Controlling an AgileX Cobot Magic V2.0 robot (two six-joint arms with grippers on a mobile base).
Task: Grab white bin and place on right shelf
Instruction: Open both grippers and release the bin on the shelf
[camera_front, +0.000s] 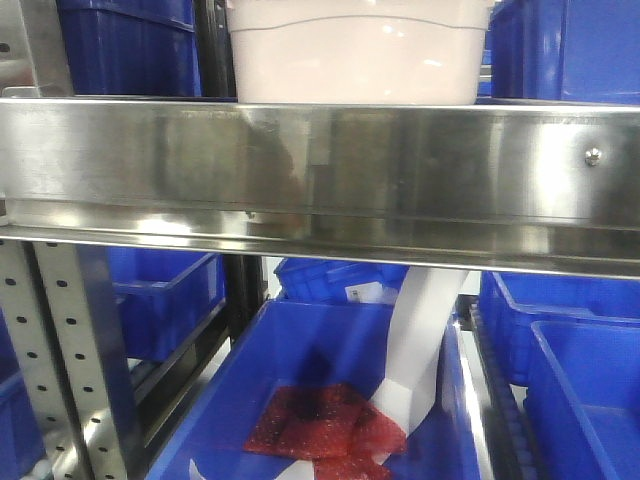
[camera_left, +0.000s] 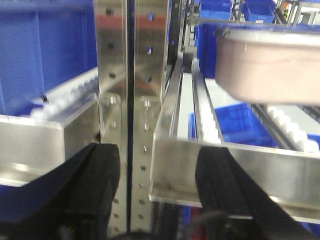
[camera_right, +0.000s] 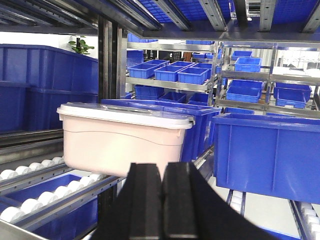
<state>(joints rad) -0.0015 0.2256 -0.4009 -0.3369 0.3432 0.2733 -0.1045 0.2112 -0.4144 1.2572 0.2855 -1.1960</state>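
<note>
The white bin (camera_front: 355, 55) stands on the right shelf, just behind its wide steel front rail (camera_front: 320, 160) with one bolt head (camera_front: 593, 156). In the right wrist view the bin (camera_right: 120, 140) rests on the white roller tracks (camera_right: 50, 192), its lid on. My right gripper (camera_right: 162, 170) is shut and empty, a little in front of the bin's right corner and not touching it. My left gripper (camera_left: 157, 172) is open and empty, its fingers astride a perforated upright (camera_left: 142, 100) and the rail's left end (camera_left: 235, 170). The bin (camera_left: 270, 65) is up to its right.
Blue bins flank the white bin (camera_right: 270, 155) (camera_front: 125, 45) and fill the racks behind. Below the rail a blue bin (camera_front: 300, 350) holds a red mesh bag (camera_front: 320, 420) and a white paper strip (camera_front: 420, 340). Perforated uprights (camera_front: 60, 360) stand at lower left.
</note>
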